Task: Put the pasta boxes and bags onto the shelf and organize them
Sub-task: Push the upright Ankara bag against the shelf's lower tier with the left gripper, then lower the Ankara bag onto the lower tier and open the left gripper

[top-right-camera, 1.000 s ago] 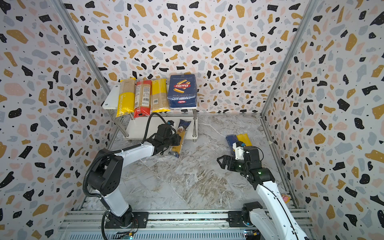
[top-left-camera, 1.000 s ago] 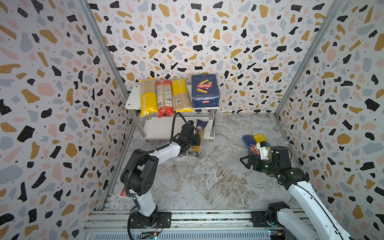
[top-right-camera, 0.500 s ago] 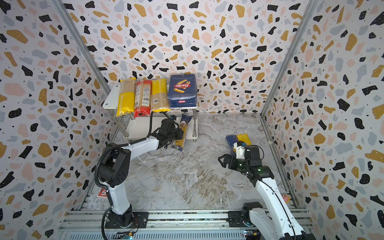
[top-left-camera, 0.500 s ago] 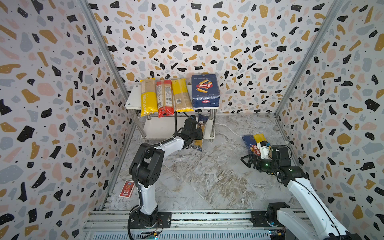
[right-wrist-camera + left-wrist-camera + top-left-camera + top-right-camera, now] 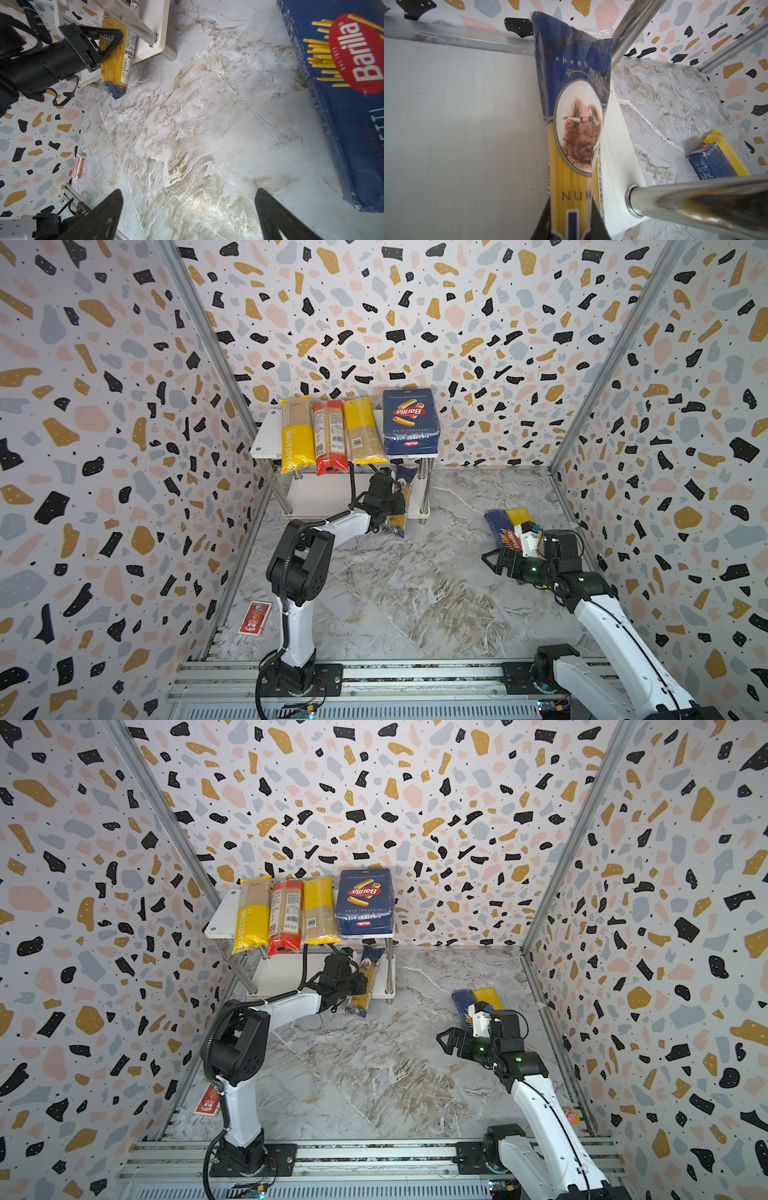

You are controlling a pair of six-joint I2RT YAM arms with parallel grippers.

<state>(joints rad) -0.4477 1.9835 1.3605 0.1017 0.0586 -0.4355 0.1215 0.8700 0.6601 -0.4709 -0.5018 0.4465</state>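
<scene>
While the right gripper point(image 5: 189, 191) is hovering spread over veined marble point(image 5: 187, 124) beside the long cardboard spaghetti box point(image 5: 342, 104), the left gripper point(image 5: 571, 224) is pinching the glossy blue-and-yellow bag point(image 5: 577, 124), partly resting on the white lower board of the shelf point(image 5: 467, 124).

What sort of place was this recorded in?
Probably a lab test cell, not a real kitchen: printed terrazzo walls box in a marble-look floor, the robot is mounted on an aluminium rail, and the only furniture is a small shelf of pasta.
</scene>
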